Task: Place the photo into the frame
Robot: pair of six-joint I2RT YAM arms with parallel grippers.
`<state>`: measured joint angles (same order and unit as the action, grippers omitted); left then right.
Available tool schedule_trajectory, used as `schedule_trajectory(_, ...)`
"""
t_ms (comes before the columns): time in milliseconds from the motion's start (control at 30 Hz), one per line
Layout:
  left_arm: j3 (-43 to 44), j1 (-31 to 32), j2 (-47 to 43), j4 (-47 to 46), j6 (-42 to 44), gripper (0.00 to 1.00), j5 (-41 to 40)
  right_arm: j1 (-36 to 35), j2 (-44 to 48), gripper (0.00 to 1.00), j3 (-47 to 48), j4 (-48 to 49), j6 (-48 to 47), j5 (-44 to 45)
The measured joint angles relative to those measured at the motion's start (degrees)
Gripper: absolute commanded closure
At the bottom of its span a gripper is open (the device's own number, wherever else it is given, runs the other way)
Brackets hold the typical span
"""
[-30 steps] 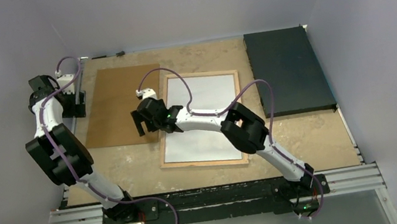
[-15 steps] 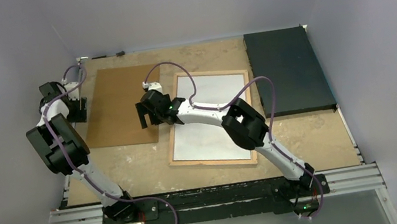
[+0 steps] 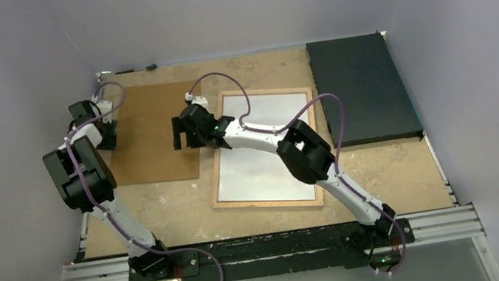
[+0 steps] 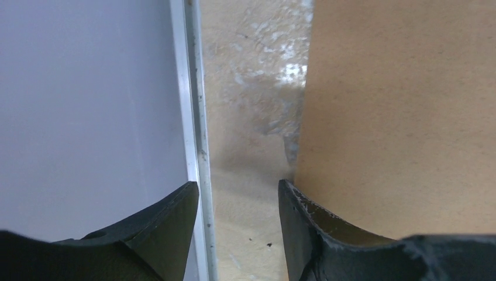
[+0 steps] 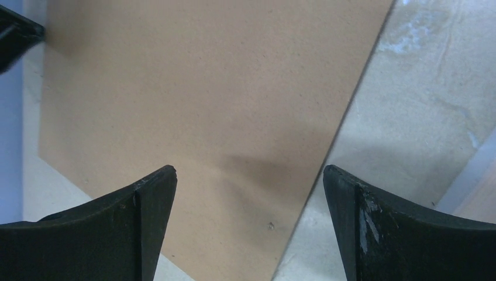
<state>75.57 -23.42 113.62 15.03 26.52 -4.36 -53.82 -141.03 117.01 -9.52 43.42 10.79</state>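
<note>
Frame [image 3: 269,204]: flat on the table [image 3: 168,212], light wood side up, centre-right. It lies between the brown board [image 3: 152,132] on its left and the black mat [image 3: 362,86] on its right. Near board edge just beside it, not overlapping.
A white face fills the frame's opening. Cannot tell whether this is the photo's back or something else, as no dark print side shows in any view.

Left gripper [image 4: 238,184]: at the board's left edge, close to the side wall [image 4: 88,105].
- Fingers [image 4: 158,228] partly apart, a moderate gap.
- Only a bare strip of table shows in the gap; nothing pinched.
- One finger sits over the metal rail [image 4: 193,117] at the wall's foot, the other over the board's edge.
- Contact with the board: cannot tell.

Right gripper [image 5: 250,170]: arm reaches across the frame's upper left part to the board's right edge.
- Fingers [image 5: 374,222] spread wide, holding nothing.
- The board's right edge runs diagonally through the gap, with board under one finger and bare table under the other.
- Soft shadow on the board between the tips. Appears to hang above it; contact not clear.
</note>
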Motion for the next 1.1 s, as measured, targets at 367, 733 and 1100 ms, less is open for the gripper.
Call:
schedule_trajectory(367,-1.99,0.39,-0.35,-1.88,0.26,0.60,3.15,2.93,1.05,0.01,-4.35,7.45,8.13,-9.11)
schedule_trajectory(733,-3.89,0.15,-1.20,-2.12,2.58,0.74,7.15,4.79,9.05,0.09,-26.45,31.01,23.19,-24.20)
schedule_trajectory(1100,-5.11,-0.22,-1.99,-1.03,6.78,0.84,10.10,4.74,12.41,0.13,-38.21,52.81,32.54,-29.42)
